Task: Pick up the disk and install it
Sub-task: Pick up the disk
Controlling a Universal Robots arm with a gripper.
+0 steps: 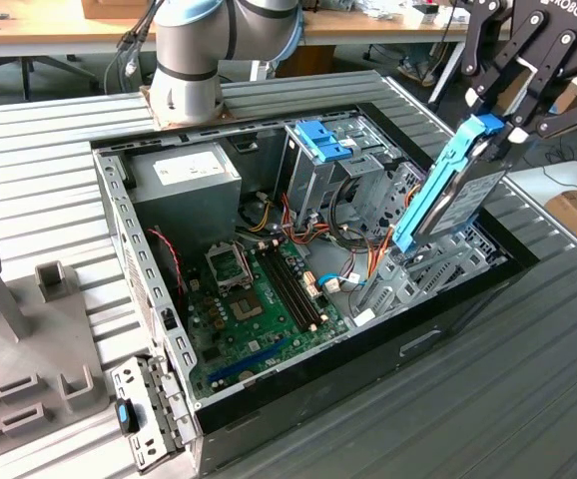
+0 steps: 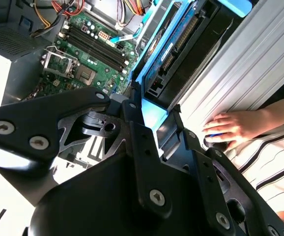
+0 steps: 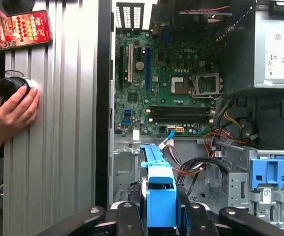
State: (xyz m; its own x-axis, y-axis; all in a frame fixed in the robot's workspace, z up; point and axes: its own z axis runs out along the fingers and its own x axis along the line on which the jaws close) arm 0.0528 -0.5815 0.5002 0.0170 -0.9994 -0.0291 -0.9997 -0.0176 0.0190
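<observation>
Bright, even light, with glare on the ribbed table.

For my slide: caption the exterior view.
The hand holds the disk, tilted, over the open computer case.

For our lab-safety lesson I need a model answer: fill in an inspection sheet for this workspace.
Surface: ribbed metal table carrying an open computer case that lies on its side.
Job's things: disk with blue rails, tilted, its lower end down in the case at the exterior view's right.
Clutter: grey stand at the exterior view's left; phone on the table.
Gripper: gripper shut on the disk's upper end.
Cables: red, orange and yellow wires loose inside the case, beside the circuit board.
Surroundings: a person's hand on the table beside the case; wooden desk behind.
</observation>
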